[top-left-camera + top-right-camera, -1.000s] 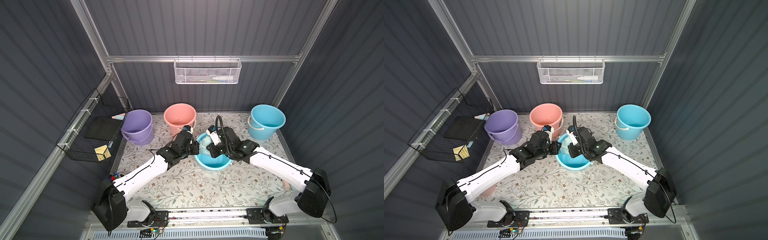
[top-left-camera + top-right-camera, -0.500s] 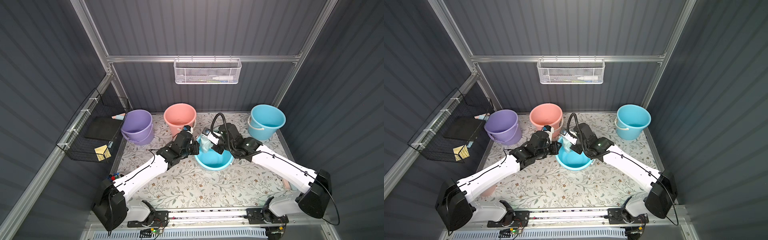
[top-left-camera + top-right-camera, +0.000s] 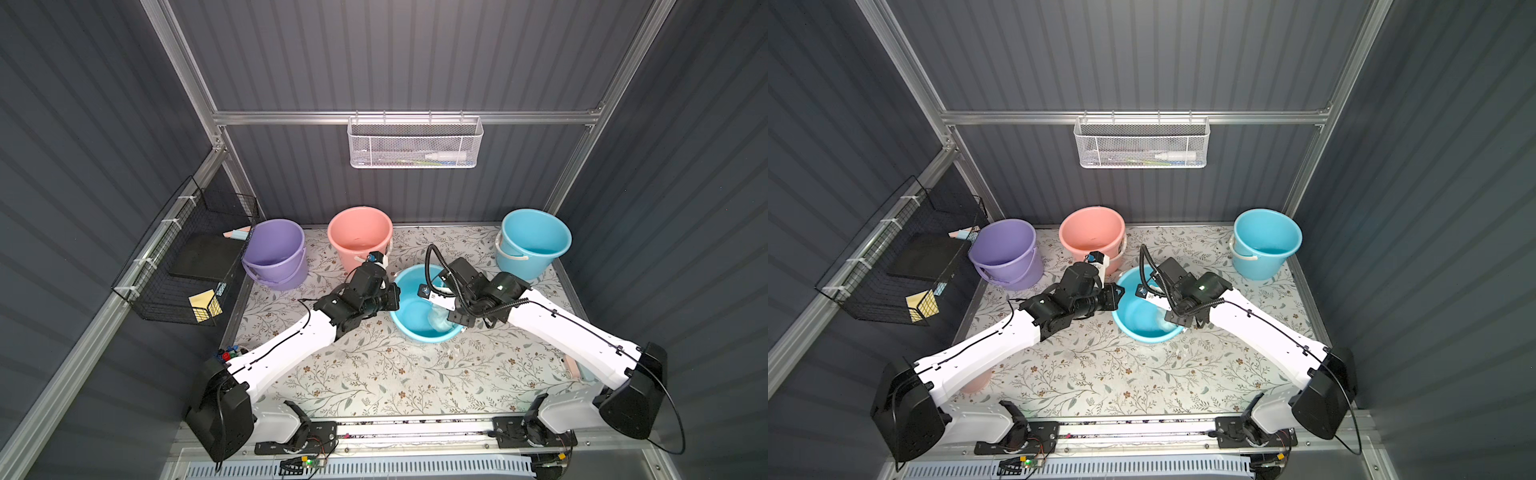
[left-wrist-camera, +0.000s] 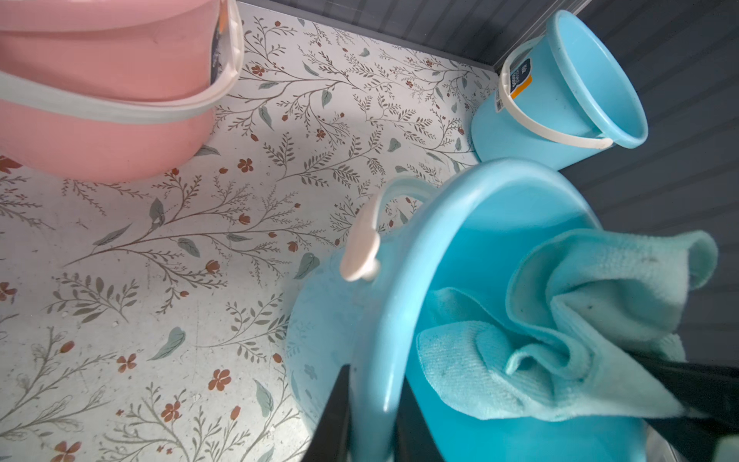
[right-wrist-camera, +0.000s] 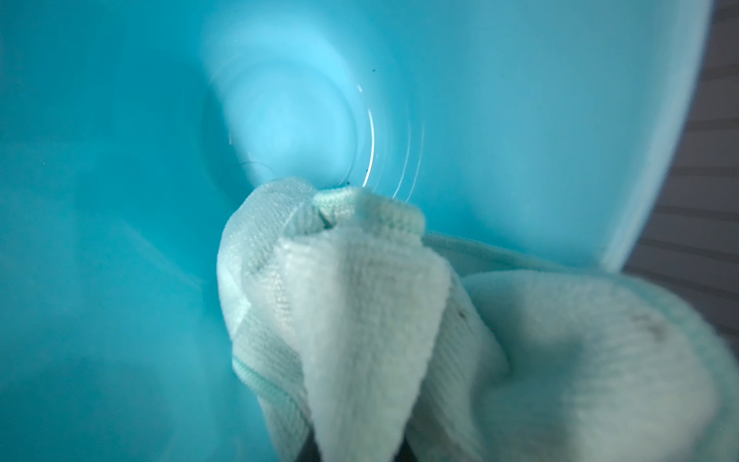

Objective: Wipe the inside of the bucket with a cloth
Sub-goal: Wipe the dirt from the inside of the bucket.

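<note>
Shows a glossy, smooth blue plastic bucket tipped toward the right gripper, rim clamped in the left gripper, with a soft, ribbed pale-teal cloth bunched in the right's closed jaws and pressed on the inner wall just ahead of that gripper. Could twist or slip from that thin rim hold under a hard push, given the slick round wall; could also drag loose folds without wiping. Floral mat beneath, pink bucket near the left gripper.

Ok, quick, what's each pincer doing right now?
Left pincer: closed on the rim of the tilted bucket.
Right pincer: closed on the cloth, inside the bucket.
</note>
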You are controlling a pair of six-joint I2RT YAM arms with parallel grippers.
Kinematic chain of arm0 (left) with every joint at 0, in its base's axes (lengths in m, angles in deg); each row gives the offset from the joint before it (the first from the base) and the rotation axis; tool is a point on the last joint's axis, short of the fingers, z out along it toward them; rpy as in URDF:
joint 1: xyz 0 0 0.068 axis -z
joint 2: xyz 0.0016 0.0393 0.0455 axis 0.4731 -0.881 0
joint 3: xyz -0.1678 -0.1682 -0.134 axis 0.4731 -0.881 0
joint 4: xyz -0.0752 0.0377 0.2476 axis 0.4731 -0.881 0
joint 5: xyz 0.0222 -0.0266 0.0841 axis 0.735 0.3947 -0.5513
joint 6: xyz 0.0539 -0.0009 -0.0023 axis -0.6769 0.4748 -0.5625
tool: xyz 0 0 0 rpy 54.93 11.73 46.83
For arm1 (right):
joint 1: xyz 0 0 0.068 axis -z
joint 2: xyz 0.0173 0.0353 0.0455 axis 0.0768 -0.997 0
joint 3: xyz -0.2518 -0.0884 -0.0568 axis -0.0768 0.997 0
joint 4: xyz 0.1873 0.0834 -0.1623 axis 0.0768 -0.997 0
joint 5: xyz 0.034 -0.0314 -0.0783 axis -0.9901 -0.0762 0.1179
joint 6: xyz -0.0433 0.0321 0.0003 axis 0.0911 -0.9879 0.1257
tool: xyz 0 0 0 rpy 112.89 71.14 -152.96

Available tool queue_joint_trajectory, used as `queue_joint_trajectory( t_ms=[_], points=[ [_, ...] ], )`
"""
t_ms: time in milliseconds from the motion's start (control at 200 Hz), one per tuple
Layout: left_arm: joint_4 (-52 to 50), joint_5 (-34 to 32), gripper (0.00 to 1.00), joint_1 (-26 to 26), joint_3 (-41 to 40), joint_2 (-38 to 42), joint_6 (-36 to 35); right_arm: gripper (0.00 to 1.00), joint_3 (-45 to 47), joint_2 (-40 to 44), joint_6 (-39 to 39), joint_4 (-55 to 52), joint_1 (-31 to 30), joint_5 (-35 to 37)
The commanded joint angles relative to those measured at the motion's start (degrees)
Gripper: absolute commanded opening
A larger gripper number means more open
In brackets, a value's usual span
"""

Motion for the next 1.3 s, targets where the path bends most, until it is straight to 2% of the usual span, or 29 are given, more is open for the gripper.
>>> queue_joint_trajectory(
  t_ms=[0,130,250,430,545,715,845,935,1131,1296],
  points=[
    [2.2,-0.2,0.0,-0.1,0.7,1.4,0.0,0.0,-1.5,1.5,-3.5,-12.6,0.0,-7.8],
    [2.0,-0.4,0.0,-0.1,0.8,1.4,0.0,0.0,-1.8,1.9,-6.1,-15.4,0.0,-19.2],
    [1.8,-0.4,0.0,-0.1,1.0,1.2,0.0,0.0,-1.8,1.8,-8.3,-13.0,0.1,-29.6],
    [1.9,-0.3,0.0,-0.1,1.0,1.4,0.2,0.0,0.3,1.4,-10.4,0.9,0.0,-45.0],
    [1.9,-0.1,0.0,-0.1,1.1,1.3,0.1,0.0,2.0,0.6,-13.9,12.7,0.0,-47.4],
    [1.9,0.2,0.0,-0.1,1.2,1.2,0.1,0.0,1.6,-1.8,-14.9,21.9,0.1,-37.3],
    [1.9,0.4,0.0,-0.1,1.1,1.2,0.1,0.0,0.1,-4.2,-15.8,25.2,0.1,-21.0],
    [1.9,0.4,0.0,-0.1,0.9,1.2,0.2,0.0,-0.1,-5.2,-14.3,28.7,0.7,-14.1],
    [1.9,0.4,0.0,-0.1,1.0,1.4,0.3,0.0,-1.0,-5.5,-11.9,33.7,2.1,-5.5],
    [1.8,0.3,0.0,-0.1,1.2,1.1,0.0,0.0,-2.3,-4.4,-9.0,30.3,2.6,2.1]
  ],
)
